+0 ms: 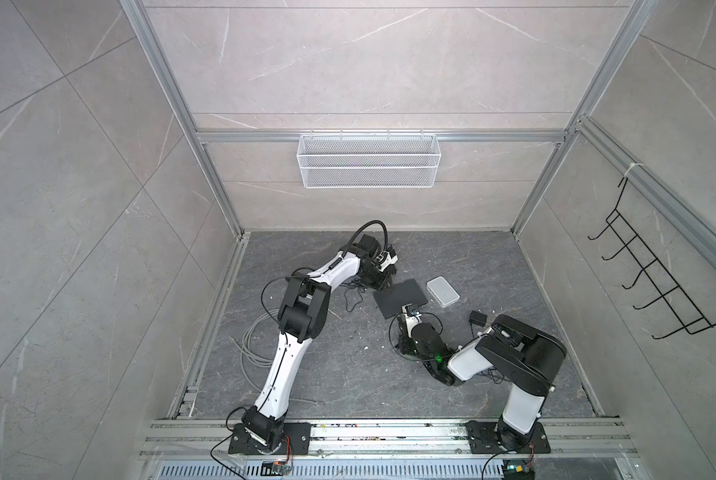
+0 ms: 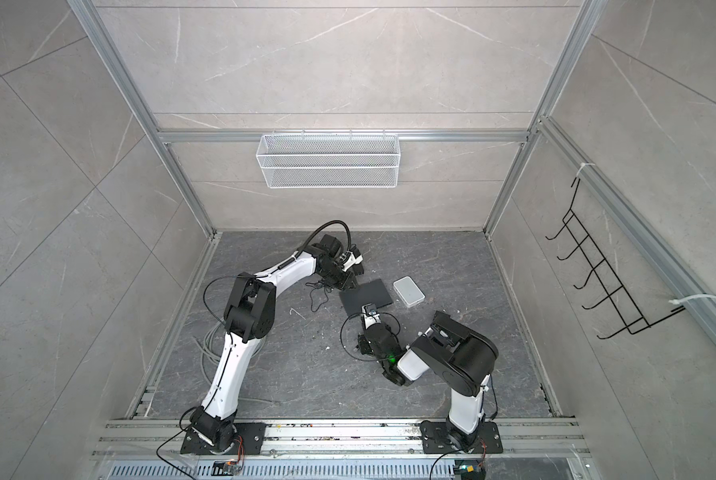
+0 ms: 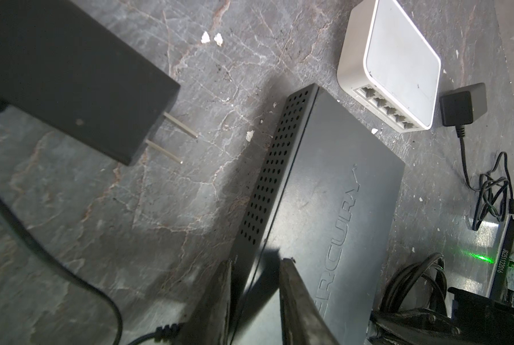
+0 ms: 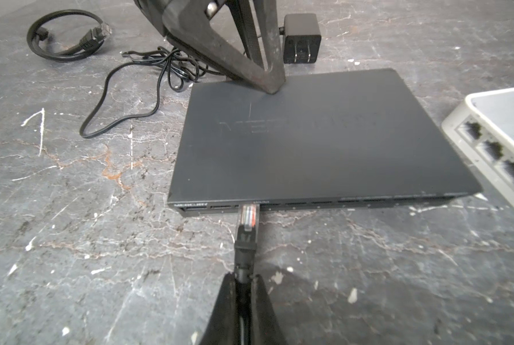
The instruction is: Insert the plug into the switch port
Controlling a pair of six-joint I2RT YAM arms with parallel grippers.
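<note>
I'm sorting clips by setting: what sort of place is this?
Probably a robot test cell: an aluminium frame walled with stone-look panels, two arms bolted to a base rail, a black switch and white switch loose on the floor.

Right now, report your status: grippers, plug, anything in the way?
Right gripper shut on cable. Plug tip at black switch port row, not fully in. Left gripper at switch's rear edge, grip unclear. Path clear.

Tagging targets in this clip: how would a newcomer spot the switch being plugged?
In the middle of the dark floor lie two flat boxes side by side. The target is the black switch, larger and flatter, with the plug at its port row. Its neighbour, the white switch, is small and pale.
</note>
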